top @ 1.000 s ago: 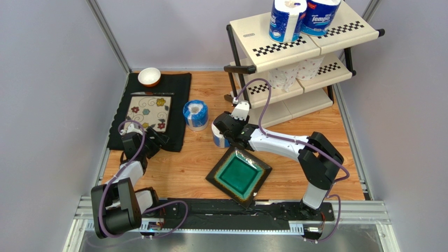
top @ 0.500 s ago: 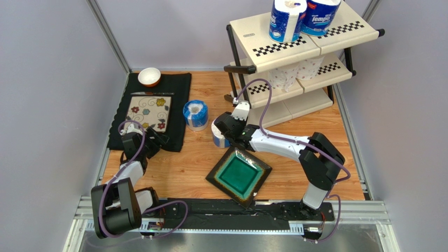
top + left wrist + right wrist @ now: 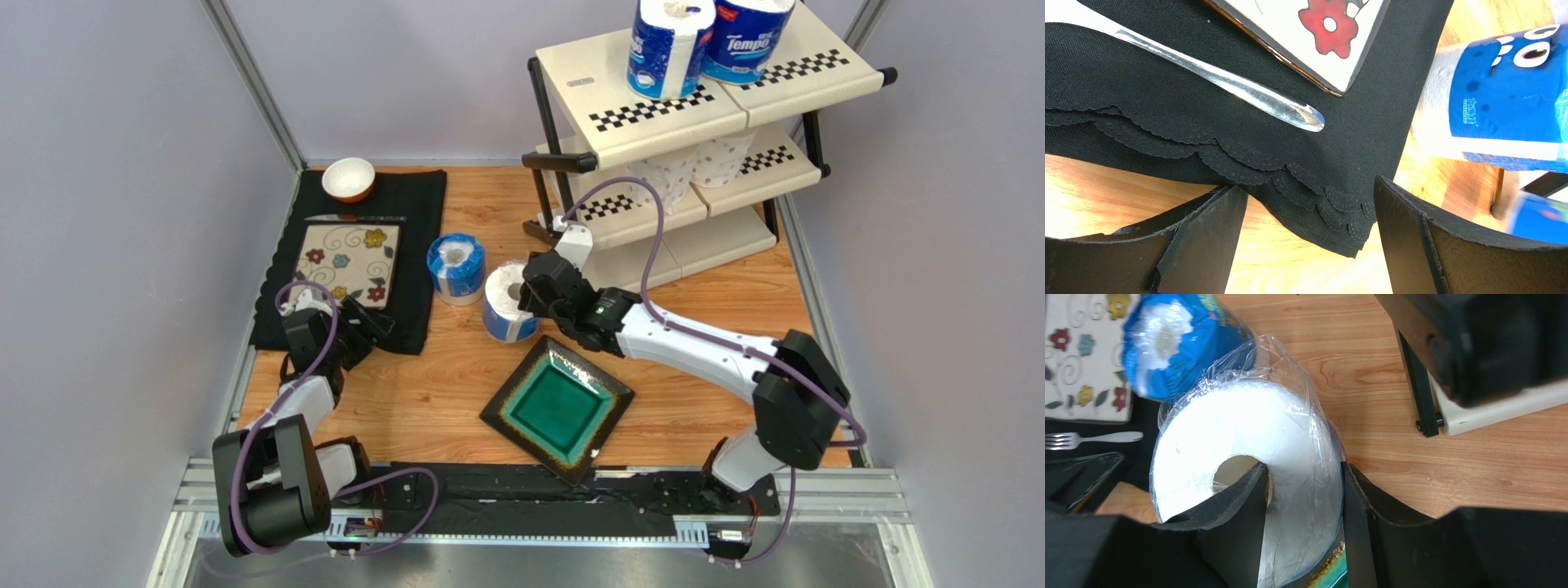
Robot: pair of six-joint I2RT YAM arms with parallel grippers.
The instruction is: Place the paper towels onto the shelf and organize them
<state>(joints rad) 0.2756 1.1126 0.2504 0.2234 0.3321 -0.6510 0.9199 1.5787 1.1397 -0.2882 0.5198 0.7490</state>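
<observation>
Paper towel roll (image 3: 1229, 429) in clear film is clamped by the right gripper (image 3: 1301, 478). One finger (image 3: 1235, 520) is pushed into the hollow core and the other presses on the outside, so the roll's wall is pinched between them. From above, this roll leans with its core facing up and to the left, just beyond the far corner of the green square plate (image 3: 558, 408). I cannot tell whether it is clear of the table (image 3: 454, 380).

A blue-wrapped roll (image 3: 455, 267) stands upright on the wood just left of the held one, near it but apart, beside the edge of the black placemat (image 3: 411, 208).

The shelf (image 3: 613, 86) stands at the far right, behind the right arm. Two Tempo rolls (image 3: 669, 43) stand side by side on its top tier, and two printed rolls (image 3: 669, 178) sit on the middle tier.

The left gripper (image 3: 1306, 196) hangs low over the scalloped near edge of the placemat, its fingers spread with nothing between them. A fork (image 3: 1229, 86) and the corner of a floral plate (image 3: 1321, 30) lie on the cloth just ahead of it.
</observation>
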